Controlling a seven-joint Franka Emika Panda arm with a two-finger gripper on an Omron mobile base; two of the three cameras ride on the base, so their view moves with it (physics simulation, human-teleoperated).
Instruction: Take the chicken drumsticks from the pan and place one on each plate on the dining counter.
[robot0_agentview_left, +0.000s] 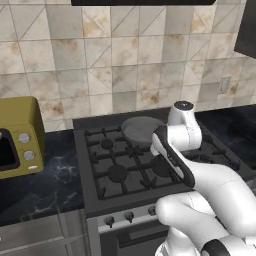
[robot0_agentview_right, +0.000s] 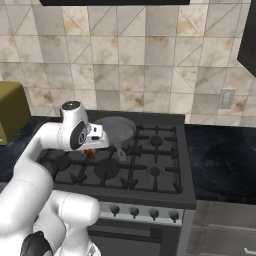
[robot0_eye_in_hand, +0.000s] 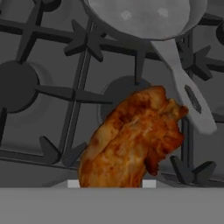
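My gripper (robot0_agentview_right: 90, 153) hangs over the stove's middle burners, just in front of the pan, and is shut on one chicken drumstick (robot0_eye_in_hand: 131, 140). The orange-brown piece stands large in the hand view between the pale fingertips; in the right base view it peeks out below the hand as a small orange bit (robot0_agentview_right: 90, 154). The round grey pan (robot0_agentview_right: 116, 128) sits on a rear burner with its long handle (robot0_eye_in_hand: 188, 92) pointing toward the front. What shows of its inside in the hand view (robot0_eye_in_hand: 140, 15) is bare metal. The plates and the dining counter are out of view.
Black cast-iron grates (robot0_agentview_left: 117, 170) cover the stove, with a row of knobs (robot0_agentview_right: 145, 212) along its front. A yellow microwave (robot0_agentview_left: 17, 145) stands on the dark counter at the left. Dark counter (robot0_agentview_right: 220, 160) runs on to the right. A tiled wall is behind.
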